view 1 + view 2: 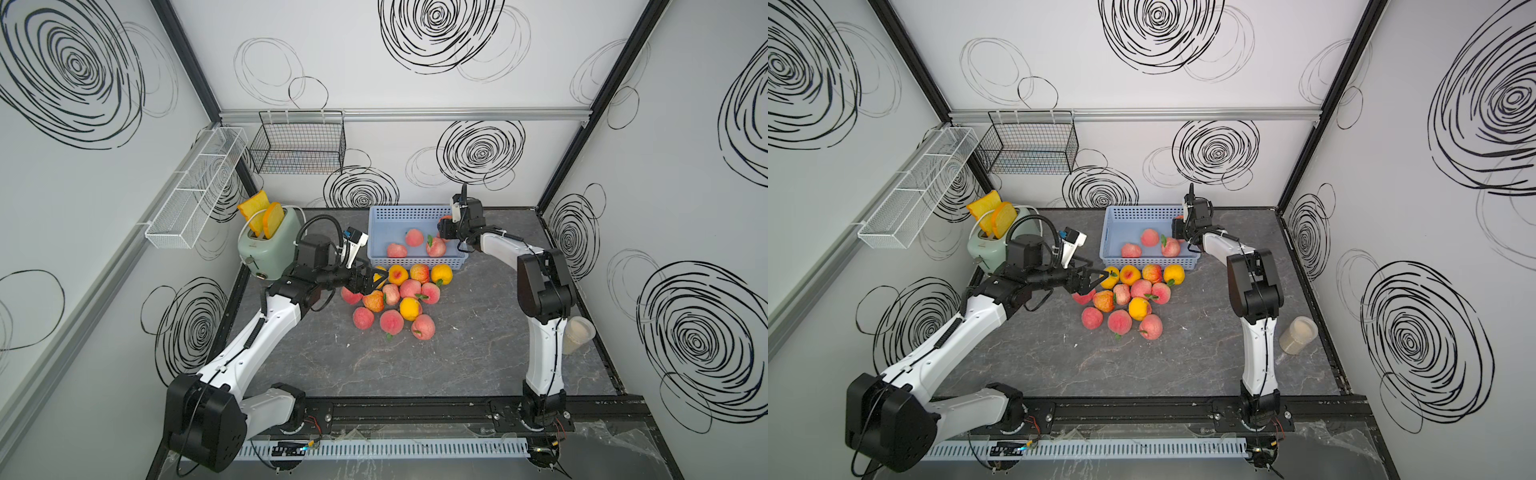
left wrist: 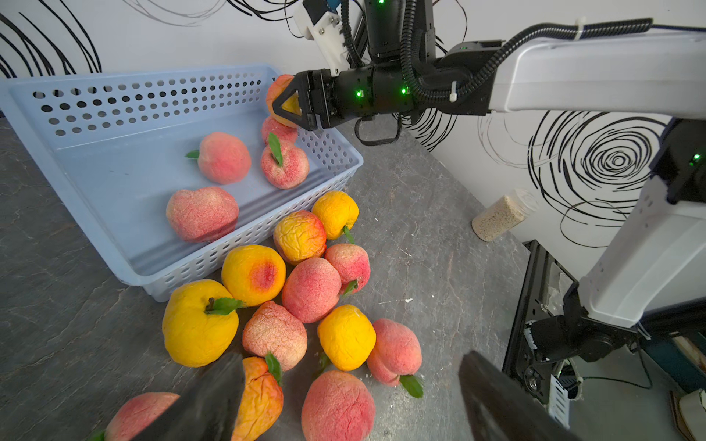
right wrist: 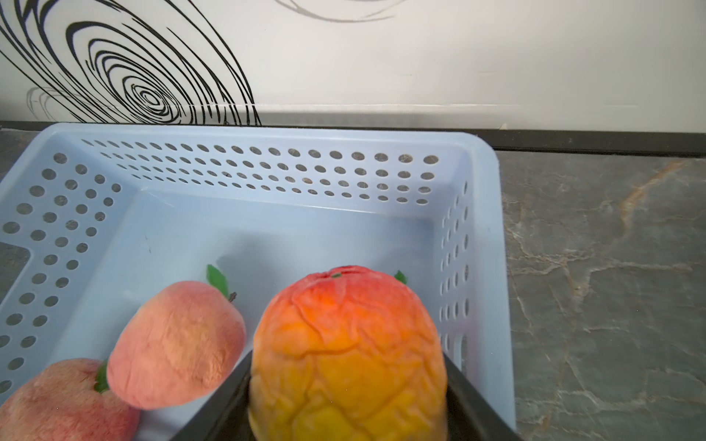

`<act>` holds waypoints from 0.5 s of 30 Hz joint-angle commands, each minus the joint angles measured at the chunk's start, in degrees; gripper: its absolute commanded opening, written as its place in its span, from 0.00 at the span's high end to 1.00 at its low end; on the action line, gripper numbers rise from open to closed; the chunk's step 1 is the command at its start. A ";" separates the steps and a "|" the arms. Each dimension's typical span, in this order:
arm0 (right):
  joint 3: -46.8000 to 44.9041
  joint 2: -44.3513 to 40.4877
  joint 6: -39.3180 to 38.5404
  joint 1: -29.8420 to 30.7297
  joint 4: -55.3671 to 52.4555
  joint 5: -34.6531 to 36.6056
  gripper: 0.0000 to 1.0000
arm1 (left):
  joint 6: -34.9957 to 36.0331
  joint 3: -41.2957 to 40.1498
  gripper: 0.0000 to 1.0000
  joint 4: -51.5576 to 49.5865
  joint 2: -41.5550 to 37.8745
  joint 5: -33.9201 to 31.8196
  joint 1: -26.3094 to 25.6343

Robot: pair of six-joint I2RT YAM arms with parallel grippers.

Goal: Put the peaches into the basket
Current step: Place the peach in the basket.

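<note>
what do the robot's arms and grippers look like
The left arm and right arm have white link shells between black joint housings, with thin black cables along them and a ribbed black hose at each wrist. The left gripper and right gripper are black; the right's fingers are open triangular frames. Green lights dot the right wrist.

Toaster [image 1: 268, 249] with toast slices [image 1: 274, 218], white mesh rack [image 1: 195, 191], black wire rack [image 1: 299, 153], grain-filled jar [image 1: 577, 334].

Overhead pair; both wrist views near basket [image 2: 153, 103]
</note>
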 commanded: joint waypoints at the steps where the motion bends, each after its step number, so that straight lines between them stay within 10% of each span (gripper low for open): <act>1: 0.57 0.25 -0.55 1.50 -1.79 1.01 0.35 | -0.12 -0.28 0.08 2.93 0.09 1.09 0.71; 15: -10.94 -10.06 1.07 1.81 1.20 5.48 0.34 | -0.31 -0.28 0.08 2.94 0.53 1.22 0.77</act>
